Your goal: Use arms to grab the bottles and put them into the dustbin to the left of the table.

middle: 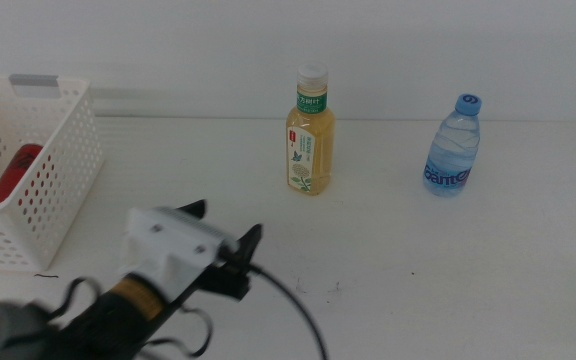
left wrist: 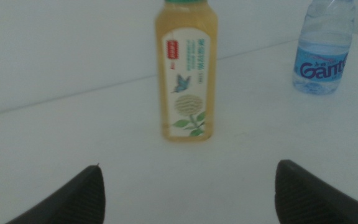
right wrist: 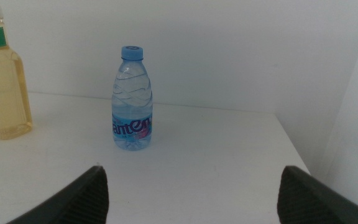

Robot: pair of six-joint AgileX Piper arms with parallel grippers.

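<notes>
The yellow tea bottle [middle: 310, 135] with a white cap stands upright at the table's far middle. The blue-capped water bottle [middle: 453, 148] stands to its right. A red can [middle: 13, 170] lies inside the white dustbin [middle: 63, 180] at the left. My left gripper [middle: 223, 228] hovers open over the near-left table, pointing at the tea bottle [left wrist: 188, 81], well short of it, with nothing between its jaws [left wrist: 189, 165]. My right gripper [right wrist: 192, 169] is open and empty, out of the middle view, facing the water bottle [right wrist: 132, 99] from a distance.
The white table [middle: 418, 260] is bare between the gripper and the bottles, apart from a few dark specks. Its right edge [right wrist: 291, 146] runs well to the right of the water bottle. A white wall stands behind the table.
</notes>
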